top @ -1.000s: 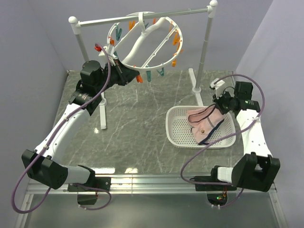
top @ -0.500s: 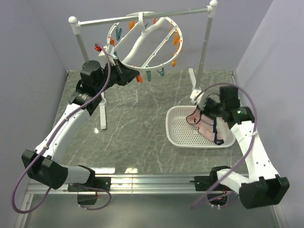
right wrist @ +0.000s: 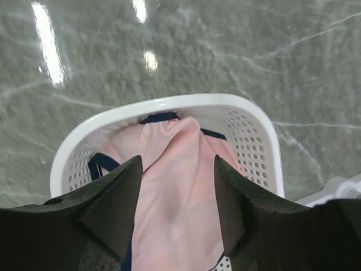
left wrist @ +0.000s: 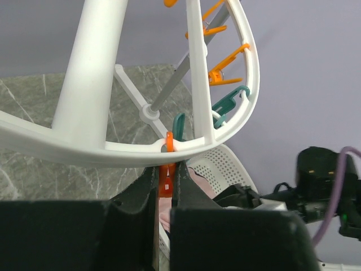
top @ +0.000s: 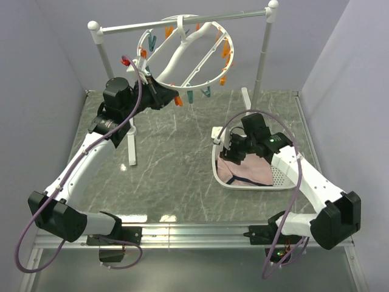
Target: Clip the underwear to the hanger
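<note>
Underwear (top: 246, 173): pale pink fabric with navy edging, lying crumpled in the left part of the basket, no clip on it.
Basket (top: 287, 181): white perforated tray on the right side of the surface (top: 170, 158), well apart from the hanger.
Right pincer (top: 234, 152): over the basket's left end, pointing down, fingers spread apart with a clear gap.
Right pincer, wrist view (right wrist: 175, 209): the two dark fingers (right wrist: 113, 203) stand on either side of the pink fabric (right wrist: 175, 164), which sags loose between and below them; nothing pinched. Whether the fingers brush the cloth cannot be told.
Hanger (top: 182, 55): round white ring with spokes, hooked on the rail stand (top: 182, 21) at the far side, tilted, orange and teal clips dangling from the rim.
Left pincer (top: 159, 92): raised to the near-left rim of the ring.
Left pincer, wrist view (left wrist: 165, 176): fingers drawn together, only a narrow slit left, clamped on an orange clip (left wrist: 166, 182) hanging just under the ring's rim (left wrist: 113, 149).
Other clips: one teal (left wrist: 179, 123) just behind the clamped one, more orange and teal along the rim to the right.
</note>
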